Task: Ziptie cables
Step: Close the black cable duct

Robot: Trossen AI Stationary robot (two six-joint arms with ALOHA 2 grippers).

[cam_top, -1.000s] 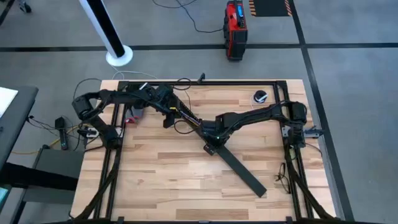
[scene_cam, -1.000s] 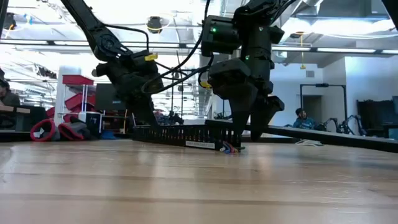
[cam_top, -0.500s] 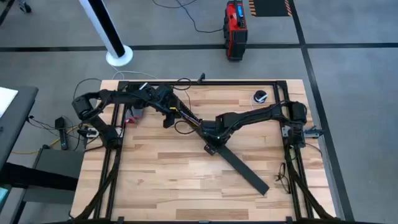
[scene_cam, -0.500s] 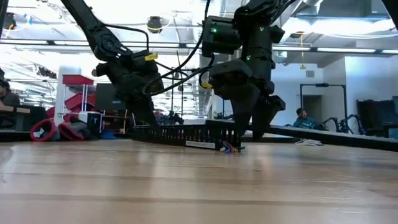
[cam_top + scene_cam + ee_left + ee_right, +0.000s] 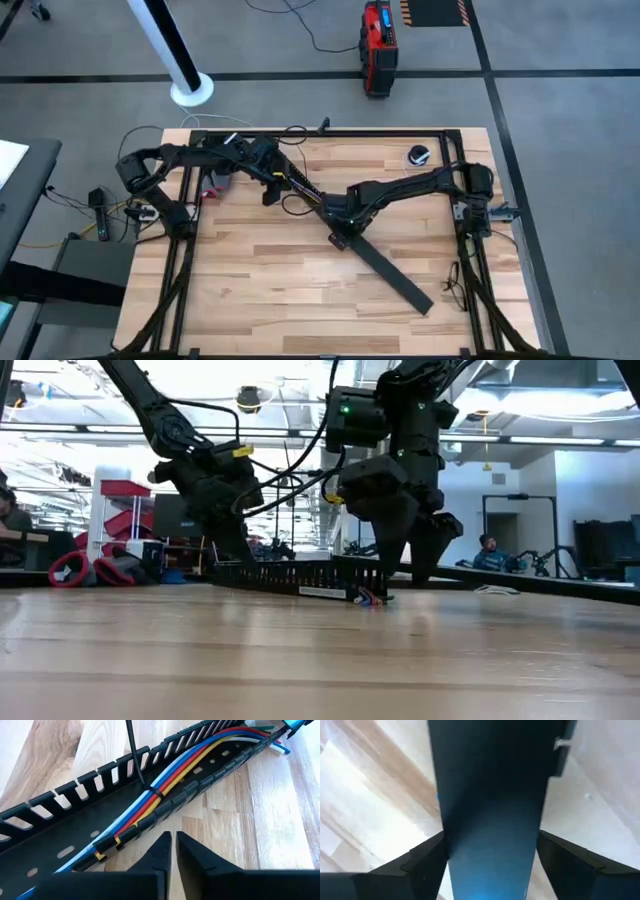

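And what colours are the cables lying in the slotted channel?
Blue, white, red and yellow cables, seen best in the left wrist view.

Right tool and strip shifted slightly

The right tool (image 5: 408, 568) has shifted a little sideways; the far end of the flat black strip (image 5: 395, 279) swung slightly outward.

A grey concrete floor (image 5: 560, 150) crossed by black tape lines (image 5: 300, 75) surrounds the pale wooden plank desk (image 5: 270, 290). A white round-based pole (image 5: 185, 75) stands upper left; a red-and-black box (image 5: 378, 45) sits top centre.
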